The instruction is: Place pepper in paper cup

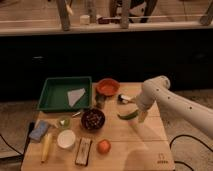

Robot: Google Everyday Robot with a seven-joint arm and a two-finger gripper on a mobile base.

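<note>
The pepper (128, 116), slim, curved and green, lies on the wooden table to the right of the dark bowl (93, 119). My gripper (136, 113) hangs at the end of the white arm, which comes in from the right. It sits just above the pepper's right end with its fingers open, and nothing is lifted. The paper cup (66, 139), white and round, stands near the front left of the table, well to the left of the gripper.
A green tray (52, 95) holding a white napkin is at the back left, with an orange bowl (107, 86) and a small can (100, 101) beside it. A banana (46, 146), blue sponge (39, 130), kiwi half (63, 121), snack bar (83, 151) and orange fruit (103, 146) lie around the cup.
</note>
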